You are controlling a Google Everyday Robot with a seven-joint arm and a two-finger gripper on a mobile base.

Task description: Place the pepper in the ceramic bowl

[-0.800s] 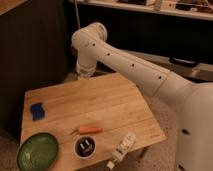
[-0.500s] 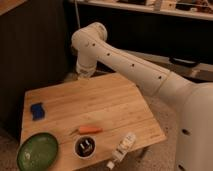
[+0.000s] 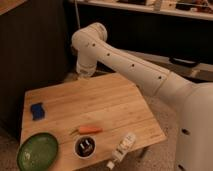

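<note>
- Nothing has visibly moved since the earlier frames: the arm (image 3: 125, 62) holds the same bent pose, and every item on the table (image 3: 112, 102) lies where it did.
- The bottle (image 3: 122, 148) carries a darker patch like a label, too small to read.
- The table is a rectangle of pale wood planks with a visible grain.
- The arm is smooth white with rounded joints, and it reaches in from the right.
- The gripper (image 3: 83, 75) hangs at the table's far edge, pointing down; whether it is wide or narrow cannot be told, and it holds nothing that shows.
- The pepper (image 3: 88, 130) is thin, long and orange-red, lying flat near the front edge, well apart from the gripper and across the table from it.
- The bowl (image 3: 37, 151) is round, shallow and green with a darker rim; it sits at the front left corner, left of the pepper and not touching it.
- A small dark cup (image 3: 85, 146) with a white rim stands just in front of the pepper.
- The white bottle lies on its side at the front right.
- A blue sponge (image 3: 36, 111) rests near the left edge.
</note>
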